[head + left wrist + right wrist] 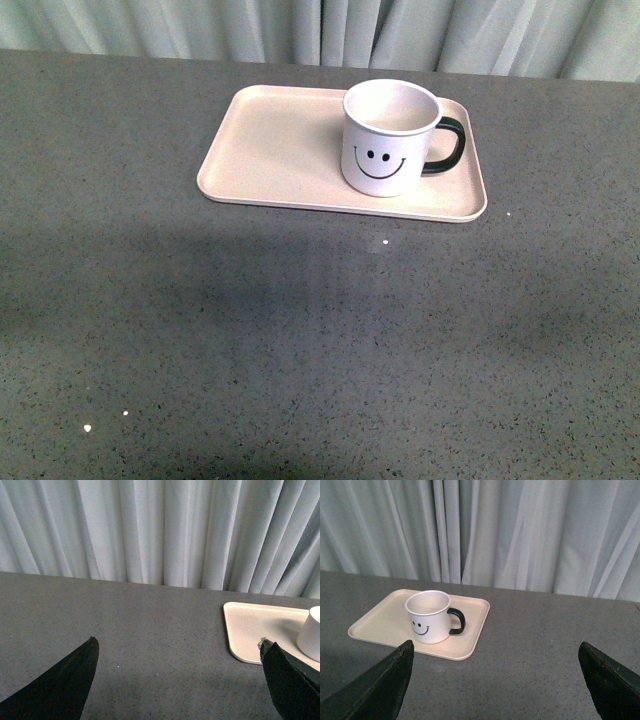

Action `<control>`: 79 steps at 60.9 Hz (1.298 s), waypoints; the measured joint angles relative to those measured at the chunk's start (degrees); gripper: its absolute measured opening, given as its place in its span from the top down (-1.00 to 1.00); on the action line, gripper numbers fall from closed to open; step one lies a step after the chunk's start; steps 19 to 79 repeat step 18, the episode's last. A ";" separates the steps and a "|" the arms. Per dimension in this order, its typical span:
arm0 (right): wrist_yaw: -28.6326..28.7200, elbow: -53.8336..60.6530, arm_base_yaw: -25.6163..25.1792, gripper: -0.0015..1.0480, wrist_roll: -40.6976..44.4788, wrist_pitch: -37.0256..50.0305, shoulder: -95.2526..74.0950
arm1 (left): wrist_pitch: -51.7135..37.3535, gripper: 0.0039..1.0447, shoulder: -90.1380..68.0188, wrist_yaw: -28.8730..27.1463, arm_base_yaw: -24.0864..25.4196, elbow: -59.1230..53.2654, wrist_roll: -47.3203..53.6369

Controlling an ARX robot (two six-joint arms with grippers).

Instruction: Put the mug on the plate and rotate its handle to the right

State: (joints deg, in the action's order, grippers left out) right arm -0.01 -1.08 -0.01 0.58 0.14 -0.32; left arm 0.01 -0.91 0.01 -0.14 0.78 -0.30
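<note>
The white mug [388,138] with the black smiley face stands upright on the right part of the pale pink-beige plate [275,150]. Its black handle [445,147] points to the right. Neither arm shows in the front view. In the right wrist view the mug [428,616] sits on the plate [380,622], handle [457,621] toward the bare tabletop, and my right gripper [496,652] is open, well back from it. My left gripper [179,647] is open over the table, with the plate [255,627] corner and a sliver of the mug [311,633] beside one finger.
A grey speckled tabletop [300,340] stretches from the plate to the near edge. Pale pleated curtains [320,30] hang along the table's far edge.
</note>
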 joint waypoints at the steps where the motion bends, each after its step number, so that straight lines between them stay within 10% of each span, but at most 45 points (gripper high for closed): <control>1: 0.00 0.00 -0.02 -0.82 0.00 0.00 0.00 | 0.00 -0.83 0.00 0.00 0.00 0.00 0.00; 79: 0.00 0.00 0.00 -0.82 0.00 0.00 0.00 | 0.00 -0.83 0.00 0.00 0.00 0.00 0.00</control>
